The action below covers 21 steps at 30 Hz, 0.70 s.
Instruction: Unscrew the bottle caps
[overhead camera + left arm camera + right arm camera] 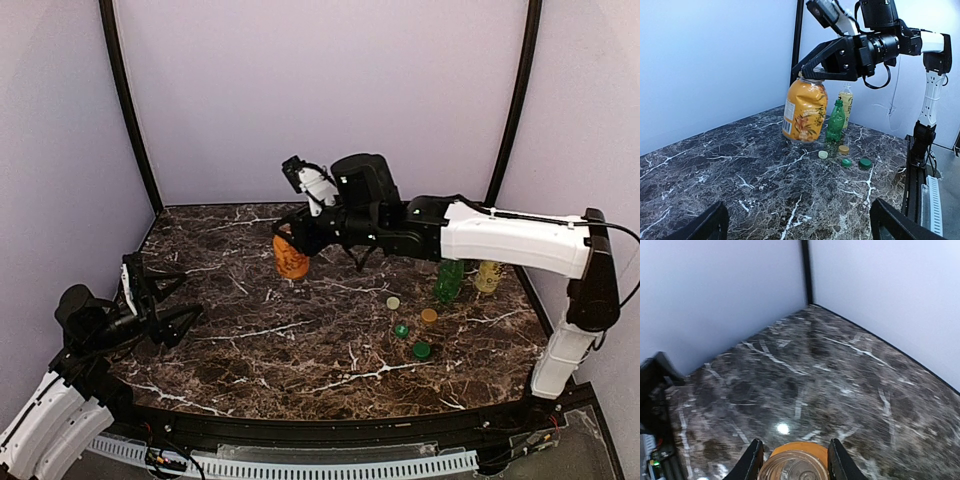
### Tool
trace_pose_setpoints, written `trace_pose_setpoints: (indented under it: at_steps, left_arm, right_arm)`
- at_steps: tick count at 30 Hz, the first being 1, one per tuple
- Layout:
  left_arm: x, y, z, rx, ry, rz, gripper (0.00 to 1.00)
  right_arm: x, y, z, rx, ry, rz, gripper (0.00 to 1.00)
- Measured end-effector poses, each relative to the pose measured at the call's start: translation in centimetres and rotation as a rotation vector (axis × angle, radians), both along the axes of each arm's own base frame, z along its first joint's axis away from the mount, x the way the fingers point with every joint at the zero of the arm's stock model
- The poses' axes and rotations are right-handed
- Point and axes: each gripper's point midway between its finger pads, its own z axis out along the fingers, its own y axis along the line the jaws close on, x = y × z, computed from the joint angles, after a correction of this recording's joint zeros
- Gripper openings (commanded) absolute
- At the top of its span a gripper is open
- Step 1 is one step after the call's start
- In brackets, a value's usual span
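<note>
Both of my right fingers [751, 464] press against the neck of the orange bottle [805, 112], one on each side just below its mouth, holding it from the side. From the right wrist camera the mouth looks like a bare clear ring between the two black tips. The bottle is toward the back of the bench [250, 350], left of the middle. It leans a little, and I cannot tell whether its base touches the surface. Its thin plastic body is squat, dented and creased, with a printed label.

My left fingers [705, 227] are spread wide and hold nothing, raised over the near left of the bench and well apart from the bottle.

At the right edge the green bottle [449, 280] and the pale yellow bottle [488, 275] stand upright side by side. Four loose caps lie just in front of them: a pale cap [393, 302], an orange cap [429, 315] and two green caps [401, 330]. The bench is glossy dark brown stone veined with white.
</note>
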Motion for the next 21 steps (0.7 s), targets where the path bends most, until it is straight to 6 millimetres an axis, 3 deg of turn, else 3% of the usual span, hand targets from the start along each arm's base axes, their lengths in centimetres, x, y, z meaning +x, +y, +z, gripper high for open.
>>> trace_pose_setpoints:
  at_steps: [3, 6, 9, 13, 21]
  left_arm:
    - [0.5, 0.4, -0.1, 0.001, 0.004, 0.033, 0.99]
    - [1.1, 0.8, -0.4, 0.005, 0.019, 0.057, 0.99]
    - [1.6, 1.1, -0.9, 0.013, 0.038, 0.079, 0.99]
    - [2.3, 1.4, -1.6, 0.023, 0.07, 0.098, 0.99]
    - [3.1, 2.0, -2.5, 0.033, 0.112, 0.132, 0.99]
  right_arm:
    - [5.4, -6.4, -2.1, -0.072, -0.042, -0.226, 0.0]
    - [9.6, -12.1, -6.2, -0.164, -0.074, -0.404, 0.0]
    - [11.3, -15.9, -10.6, -0.244, -0.077, -0.482, 0.0]
    - [13.2, -18.4, -13.9, -0.27, -0.064, -0.531, 0.0]
    - [15.9, -19.1, -16.5, -0.202, -0.057, -0.558, 0.0]
